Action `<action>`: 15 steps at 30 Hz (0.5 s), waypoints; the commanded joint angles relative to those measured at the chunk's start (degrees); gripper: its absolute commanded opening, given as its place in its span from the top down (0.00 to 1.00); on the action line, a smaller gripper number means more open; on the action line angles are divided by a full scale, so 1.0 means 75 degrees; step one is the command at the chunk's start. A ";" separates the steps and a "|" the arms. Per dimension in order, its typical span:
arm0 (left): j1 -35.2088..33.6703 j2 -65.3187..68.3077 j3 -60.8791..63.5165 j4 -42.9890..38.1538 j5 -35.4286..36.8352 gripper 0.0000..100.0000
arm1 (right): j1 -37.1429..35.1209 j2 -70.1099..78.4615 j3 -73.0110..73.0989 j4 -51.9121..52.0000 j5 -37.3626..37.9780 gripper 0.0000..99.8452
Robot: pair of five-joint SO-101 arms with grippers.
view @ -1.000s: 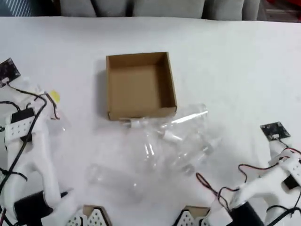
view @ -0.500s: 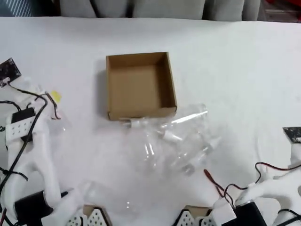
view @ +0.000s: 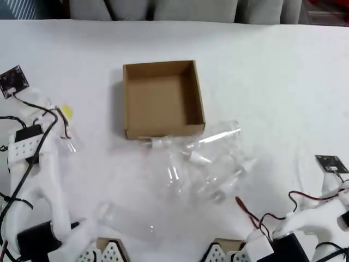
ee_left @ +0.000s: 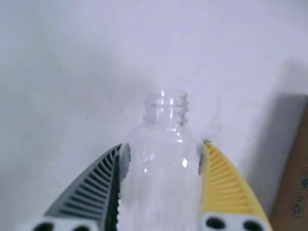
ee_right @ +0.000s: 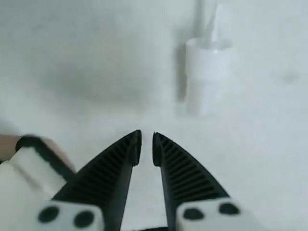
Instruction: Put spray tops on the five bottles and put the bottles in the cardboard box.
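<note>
tabletop [view: 272,71]: carries everything | cardboard box [view: 163,131]: centre, open side up | loose bottles [view: 210,164]: heaped just in front of box | left hand [ee_left: 161,154]: clamped on uncapped bottle [ee_left: 163,178], neck pointing away from it | right hand [ee_right: 146,142]: nearly closed, holding nothing | spray top [ee_right: 207,72]: straight ahead of right hand, long axis along its reach; right arm likely the nearer.

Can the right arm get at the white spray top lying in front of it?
Probably yes. The white spray top lies on its side straight ahead of the right gripper, with only bare table between them. The jaws are nearly shut, so they would need to open first.
</note>
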 commanded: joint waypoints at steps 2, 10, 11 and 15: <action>0.0088 -0.0404 -0.0059 -0.0211 -0.0094 0.97 | -0.0147 0.0041 0.0504 -0.2022 -0.0867 0.98; 0.0088 -0.0404 -0.0059 -0.0211 -0.0094 0.97 | -0.0064 0.0053 0.0891 -0.3089 -0.0914 0.98; 0.0088 -0.0404 -0.0059 -0.0211 -0.0094 0.97 | -0.0053 0.0053 0.0891 -0.3171 -0.0914 0.98; 0.0088 -0.0404 -0.0047 -0.0199 -0.0105 0.97 | 0.0064 0.0053 0.0891 -0.3487 -0.0914 0.98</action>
